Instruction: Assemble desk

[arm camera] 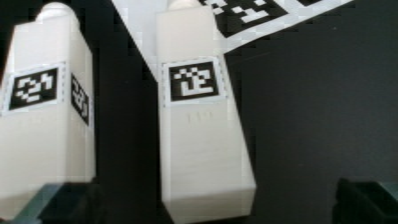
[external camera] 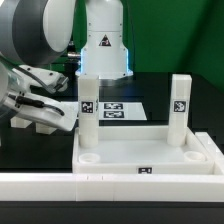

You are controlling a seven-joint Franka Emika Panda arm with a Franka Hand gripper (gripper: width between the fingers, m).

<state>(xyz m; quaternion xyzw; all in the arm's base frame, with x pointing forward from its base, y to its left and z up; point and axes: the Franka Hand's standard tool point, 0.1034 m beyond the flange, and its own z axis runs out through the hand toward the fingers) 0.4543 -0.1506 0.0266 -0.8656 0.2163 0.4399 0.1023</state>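
Note:
The white desk panel (external camera: 120, 152) lies flat near the front of the black table. Two white tagged legs stand upright in its far corner sockets, one on the exterior view's left (external camera: 88, 118) and one on its right (external camera: 180, 105). My gripper (external camera: 52, 112) hangs low at the exterior view's left, beside the left upright leg. In the wrist view two more tagged legs lie side by side on the black table, one in the middle (arm camera: 199, 120) and one beside it (arm camera: 45, 110). My gripper (arm camera: 210, 202) is open, its fingers (arm camera: 54, 205) either side of the middle leg's near end with gaps.
The marker board (external camera: 120, 108) lies behind the panel and shows at the edge of the wrist view (arm camera: 249, 15). A long white rail (external camera: 110, 190) edges the table's front. The robot base (external camera: 105, 45) stands at the back.

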